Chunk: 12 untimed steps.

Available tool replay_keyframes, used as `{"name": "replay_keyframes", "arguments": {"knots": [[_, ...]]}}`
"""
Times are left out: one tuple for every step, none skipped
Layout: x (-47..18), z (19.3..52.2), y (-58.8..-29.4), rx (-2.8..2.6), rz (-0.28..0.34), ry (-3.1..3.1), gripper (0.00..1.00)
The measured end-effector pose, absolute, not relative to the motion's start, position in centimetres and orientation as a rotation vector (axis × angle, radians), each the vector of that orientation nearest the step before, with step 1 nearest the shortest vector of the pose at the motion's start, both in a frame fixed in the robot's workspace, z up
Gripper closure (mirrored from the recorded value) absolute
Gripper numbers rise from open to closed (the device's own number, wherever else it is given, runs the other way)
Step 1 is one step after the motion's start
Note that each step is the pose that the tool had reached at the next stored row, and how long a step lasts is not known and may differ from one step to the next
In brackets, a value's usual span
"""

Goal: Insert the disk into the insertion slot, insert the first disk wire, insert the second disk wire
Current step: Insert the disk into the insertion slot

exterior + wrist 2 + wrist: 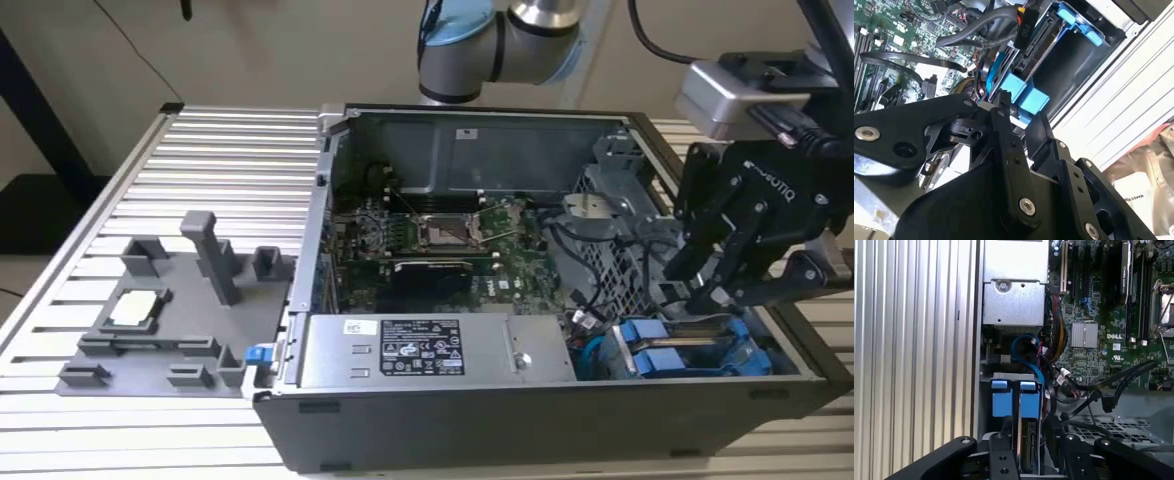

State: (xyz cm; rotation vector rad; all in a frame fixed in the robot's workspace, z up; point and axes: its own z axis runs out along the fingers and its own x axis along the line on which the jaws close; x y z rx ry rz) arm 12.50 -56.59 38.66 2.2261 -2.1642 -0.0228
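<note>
The disk (667, 360) stands in its blue carrier in the insertion slot (763, 362), at the case's front corner on the exterior view's right. My gripper (718, 298) is right above it, part open over the disk's upper edge. In both wricst views the black fingers (1004, 455) straddle the disk (1030, 447), close to the blue tabs (1024, 95). The disk's connector strip (1038, 42) is bare. A black wire plug (1024, 25) hangs loose just beyond it. Another black plug (1106, 402) lies over the drive cage.
The open computer case (534, 420) sits on a ribbed metal table (214, 150). The grey power-supply box (407, 350) lies along the case's front, with the motherboard (441, 240) behind it. A grey fixture plate (160, 320) stands at the exterior view's left.
</note>
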Motion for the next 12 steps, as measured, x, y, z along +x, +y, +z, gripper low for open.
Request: {"name": "replay_keyframes", "arguments": {"knots": [[12.49, 38.67, -56.59, 2.233, -0.018, -2.171, 0.6], [12.46, 38.68, -56.59, 2.245, -0.017, -2.182, 0.6], [12.44, 38.68, -56.58, 2.258, -0.018, -2.194, 0.6], [12.41, 38.68, -56.59, 2.27, -0.021, -2.206, 0.6], [12.38, 38.67, -56.58, 2.284, -0.025, -2.217, 0.6], [12.36, 38.68, -56.58, 2.297, -0.029, -2.229, 0.6], [12.33, 38.68, -56.58, 2.31, -0.034, -2.242, 0.6], [12.31, 38.68, -56.58, 2.323, -0.038, -2.253, 0.6], [12.29, 38.68, -56.59, 2.337, -0.043, -2.266, 0.6], [12.28, 38.68, -56.58, 2.349, -0.047, -2.278, 0.6], [12.28, 38.68, -56.59, 2.362, -0.052, -2.289, 0.6], [12.27, 38.68, -56.59, 2.373, -0.054, -2.296, 0.6]]}}
